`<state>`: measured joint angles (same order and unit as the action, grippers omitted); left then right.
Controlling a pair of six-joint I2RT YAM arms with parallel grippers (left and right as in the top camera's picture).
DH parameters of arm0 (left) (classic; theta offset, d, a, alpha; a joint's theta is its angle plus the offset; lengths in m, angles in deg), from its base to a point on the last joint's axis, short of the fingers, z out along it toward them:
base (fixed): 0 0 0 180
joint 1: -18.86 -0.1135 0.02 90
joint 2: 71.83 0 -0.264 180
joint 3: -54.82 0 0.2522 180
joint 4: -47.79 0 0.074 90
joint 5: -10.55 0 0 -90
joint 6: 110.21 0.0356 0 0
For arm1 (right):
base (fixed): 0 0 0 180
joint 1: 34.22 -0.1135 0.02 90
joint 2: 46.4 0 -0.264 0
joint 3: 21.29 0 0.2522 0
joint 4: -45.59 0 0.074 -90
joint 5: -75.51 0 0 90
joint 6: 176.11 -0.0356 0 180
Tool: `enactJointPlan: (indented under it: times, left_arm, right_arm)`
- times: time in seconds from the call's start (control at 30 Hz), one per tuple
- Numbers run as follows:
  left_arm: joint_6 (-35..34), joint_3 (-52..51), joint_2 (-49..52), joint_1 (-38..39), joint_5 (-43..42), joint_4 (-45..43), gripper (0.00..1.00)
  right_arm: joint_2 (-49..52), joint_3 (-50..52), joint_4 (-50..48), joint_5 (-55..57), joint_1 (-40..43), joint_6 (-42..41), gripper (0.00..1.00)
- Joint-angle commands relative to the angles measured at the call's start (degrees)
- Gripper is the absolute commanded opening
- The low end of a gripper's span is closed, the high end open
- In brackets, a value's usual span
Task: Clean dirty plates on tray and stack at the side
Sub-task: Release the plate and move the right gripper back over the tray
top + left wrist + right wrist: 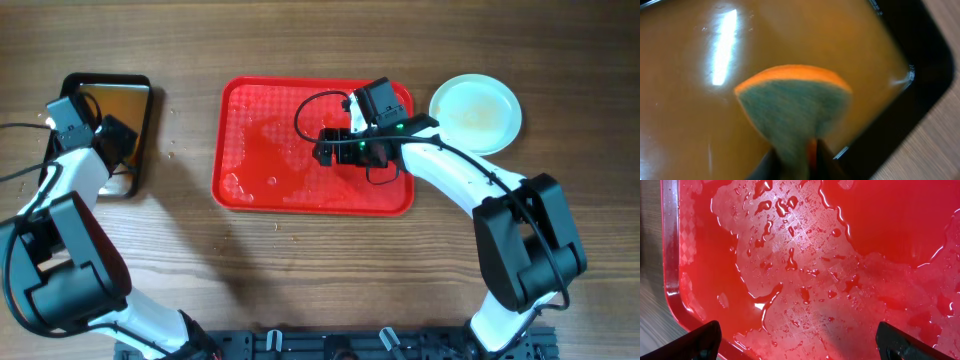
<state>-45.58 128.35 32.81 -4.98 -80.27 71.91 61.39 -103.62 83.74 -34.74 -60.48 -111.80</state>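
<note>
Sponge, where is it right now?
In the left wrist view, the orange-and-green sponge is pinched by the left gripper over the black tray of brown water, which sits left of the red tray.

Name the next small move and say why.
Probably lift the right gripper clear of the tray: its jaws are open and empty, the tray holds only water, and a plate already sits beside it.

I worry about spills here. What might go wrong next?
The sponge in the left pincer hangs over the brown water; if soaked, it may drip on the table. The red tray holds puddles; a nudge from the open right pincer above it might slosh them out.
</note>
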Motion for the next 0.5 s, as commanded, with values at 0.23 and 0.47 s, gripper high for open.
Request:
enactJointPlan:
  times: [0.23,0.47]
  left_arm:
    - [1.1,0.3,-6.1,-3.1,-0.7,-1.0,0.36]
    - [0.9,0.3,-29.3,-3.0,-18.8,10.2,0.39]
  right_arm:
    - [0.0,0.2,0.3,1.2,0.1,0.2,1.0]
    - [-3.3,-1.7,4.0,1.9,0.3,1.5,1.0]
